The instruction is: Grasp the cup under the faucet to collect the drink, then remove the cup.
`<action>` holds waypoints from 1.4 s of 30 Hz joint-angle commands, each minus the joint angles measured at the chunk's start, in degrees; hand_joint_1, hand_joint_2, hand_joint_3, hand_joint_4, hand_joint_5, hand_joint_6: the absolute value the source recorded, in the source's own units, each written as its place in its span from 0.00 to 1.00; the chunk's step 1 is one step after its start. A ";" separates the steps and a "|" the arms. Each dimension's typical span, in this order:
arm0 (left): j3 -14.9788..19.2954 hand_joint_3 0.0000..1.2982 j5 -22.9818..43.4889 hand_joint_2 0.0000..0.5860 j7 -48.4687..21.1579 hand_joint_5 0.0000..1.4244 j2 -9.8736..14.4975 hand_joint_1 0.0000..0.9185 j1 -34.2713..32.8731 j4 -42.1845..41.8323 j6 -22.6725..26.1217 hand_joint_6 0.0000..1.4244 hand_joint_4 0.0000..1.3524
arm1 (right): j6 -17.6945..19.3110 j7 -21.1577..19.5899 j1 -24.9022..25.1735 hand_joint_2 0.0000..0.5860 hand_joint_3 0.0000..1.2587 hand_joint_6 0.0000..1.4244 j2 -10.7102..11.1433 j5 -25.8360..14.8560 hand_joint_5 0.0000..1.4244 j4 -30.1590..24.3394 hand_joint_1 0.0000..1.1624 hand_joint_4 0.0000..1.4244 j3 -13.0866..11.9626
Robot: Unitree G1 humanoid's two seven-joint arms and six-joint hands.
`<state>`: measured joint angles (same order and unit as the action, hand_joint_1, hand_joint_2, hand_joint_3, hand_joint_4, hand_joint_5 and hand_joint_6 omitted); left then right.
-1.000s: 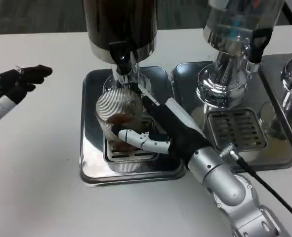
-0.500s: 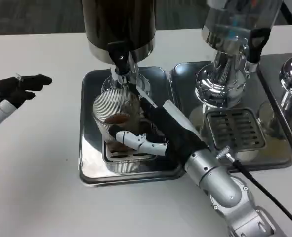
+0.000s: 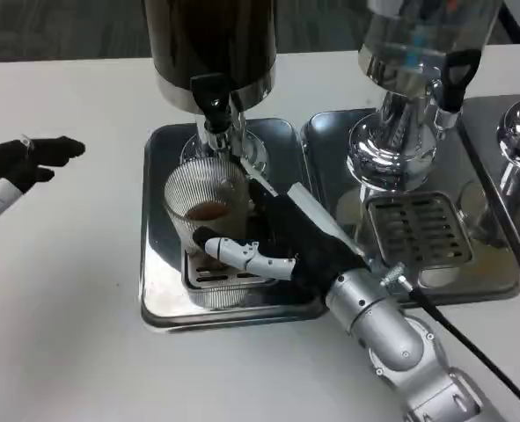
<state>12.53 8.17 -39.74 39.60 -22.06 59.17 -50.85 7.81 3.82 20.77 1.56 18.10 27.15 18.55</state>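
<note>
The top edge is cutting off the dark dispenser (image 3: 211,44) and the clear dispenser (image 3: 427,35). The right hand (image 3: 281,233) is hiding the cup (image 3: 207,207)'s right side and base, while the left hand (image 3: 18,163) is running off the left edge.

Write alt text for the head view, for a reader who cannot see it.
The robot's right hand is open around a ribbed clear cup holding a little brown drink, standing on a steel drip tray under the black faucet of a dark dispenser. The left hand hovers over the white table at left, holding nothing. A second, clear dispenser stands at right.
</note>
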 commanded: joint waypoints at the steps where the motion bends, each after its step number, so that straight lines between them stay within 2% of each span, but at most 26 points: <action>1: -0.39 0.28 -1.22 0.20 0.41 0.15 1.06 0.00 0.75 0.61 0.59 0.18 0.19 | 1.47 -1.23 0.87 0.37 0.00 0.06 -0.98 0.95 0.00 1.25 0.49 0.00 0.77; 7: -0.33 0.28 -1.30 0.19 0.38 0.16 1.37 0.00 0.65 0.75 0.80 0.18 0.20 | 1.33 -3.07 0.72 0.38 0.00 0.07 -1.57 1.72 0.00 1.93 0.51 0.00 1.16; 14: -0.33 0.29 -1.36 0.19 0.46 0.16 1.43 0.00 1.04 0.70 0.99 0.19 0.20 | 1.33 -4.86 0.62 0.38 0.00 0.10 -2.09 2.69 0.06 2.19 0.52 0.00 1.75; 24: -0.26 0.29 -1.37 0.17 0.51 0.17 1.60 0.00 1.71 0.67 1.08 0.20 0.20 | 1.90 -9.37 -0.18 0.38 0.18 0.21 -3.05 4.96 0.22 1.55 0.54 0.19 3.08; 32: -0.16 0.28 -1.30 0.17 0.54 0.17 1.79 0.00 1.71 0.68 1.06 0.20 0.21 | 2.99 -13.93 -0.94 0.38 0.24 0.24 -3.42 7.82 0.26 1.16 0.54 0.24 4.48; 42: -0.28 0.27 -1.83 0.18 0.43 0.17 1.78 0.00 1.23 0.86 1.11 0.21 0.21 | 4.99 -18.75 -2.03 0.38 0.30 0.31 -4.00 8.75 0.34 2.28 0.54 0.33 4.18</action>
<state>12.41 7.03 -39.72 40.22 -20.77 59.46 -50.16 10.58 -13.60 19.10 -1.70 26.82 29.04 22.63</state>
